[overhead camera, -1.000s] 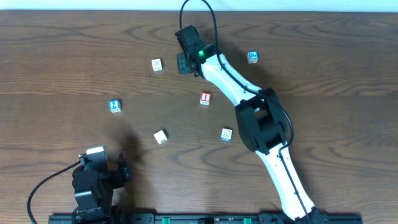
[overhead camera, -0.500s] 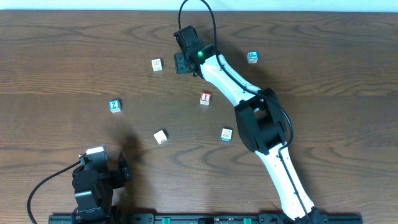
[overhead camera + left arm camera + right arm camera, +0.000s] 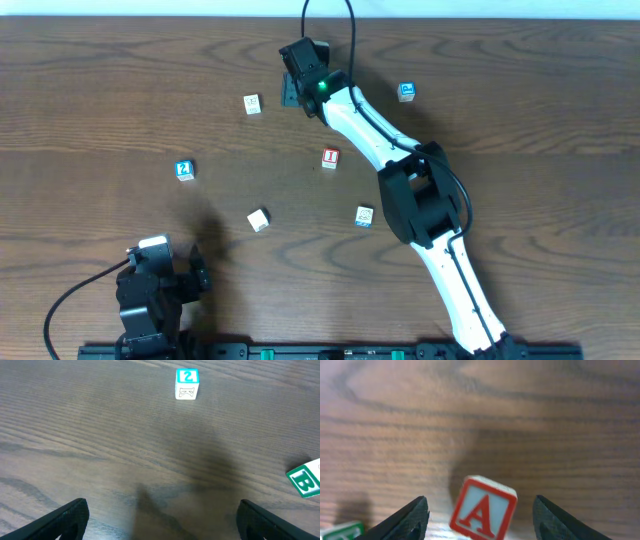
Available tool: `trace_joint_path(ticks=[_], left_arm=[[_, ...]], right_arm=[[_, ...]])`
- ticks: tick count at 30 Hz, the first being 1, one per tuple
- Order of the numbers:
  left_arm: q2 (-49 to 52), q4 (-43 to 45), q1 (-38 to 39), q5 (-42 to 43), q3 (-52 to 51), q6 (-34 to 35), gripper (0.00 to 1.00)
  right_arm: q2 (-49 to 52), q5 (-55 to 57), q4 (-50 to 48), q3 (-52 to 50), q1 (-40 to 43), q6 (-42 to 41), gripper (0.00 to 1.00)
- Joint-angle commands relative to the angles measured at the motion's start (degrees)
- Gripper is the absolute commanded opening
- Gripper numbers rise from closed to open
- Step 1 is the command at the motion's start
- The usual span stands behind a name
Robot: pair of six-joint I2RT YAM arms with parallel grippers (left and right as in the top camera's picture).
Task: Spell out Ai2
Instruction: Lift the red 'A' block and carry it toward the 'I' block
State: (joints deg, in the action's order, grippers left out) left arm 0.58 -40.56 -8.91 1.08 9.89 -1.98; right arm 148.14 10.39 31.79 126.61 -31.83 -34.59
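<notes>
A red-framed A block (image 3: 483, 508) sits tilted between the fingers of my right gripper (image 3: 480, 502), which is open and not touching it. In the overhead view my right gripper (image 3: 291, 92) is at the far middle of the table and hides the A block. The red I block (image 3: 331, 158) lies near the table's centre. The blue 2 block (image 3: 184, 170) lies to the left and also shows in the left wrist view (image 3: 187, 383). My left gripper (image 3: 196, 272) is open and empty at the near left, its jaws (image 3: 160, 527) over bare wood.
A white block (image 3: 252, 104) lies just left of my right gripper; a green-edged block (image 3: 340, 531) shows at the lower left of the right wrist view. A blue block (image 3: 406, 92) lies far right. A green B block (image 3: 305, 478) and another block (image 3: 364, 216) lie nearer.
My right gripper has shifted slightly toward the far edge of the table. The left arm and the loose blocks have not moved.
</notes>
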Motion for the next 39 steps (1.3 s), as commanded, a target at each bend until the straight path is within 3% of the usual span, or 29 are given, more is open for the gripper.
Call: trace_joint_path(ticks=[1,14,29,39], left_arm=[[-0.35,-0.63,-0.17,-0.44,-0.72,-0.83,0.95],[-0.35,-0.63,-0.17,-0.44,-0.72,-0.83,0.95],[-0.35,-0.63,-0.17,-0.44,-0.72,-0.83,0.95],[-0.35,-0.66,-0.17,-0.44,-0.72,-0.83,0.96]], right_arm=[[0.26,1.62,-1.88,1.29,0.31,-3.13,0.67],[0.26,1.86,-1.09,1.20,0.42,-3.10,0.59],[0.61,2.05,2.01,1.16,1.07,-3.08,0.35],[0.61,2.08,2.49,1.16,1.11,0.00,0.25]])
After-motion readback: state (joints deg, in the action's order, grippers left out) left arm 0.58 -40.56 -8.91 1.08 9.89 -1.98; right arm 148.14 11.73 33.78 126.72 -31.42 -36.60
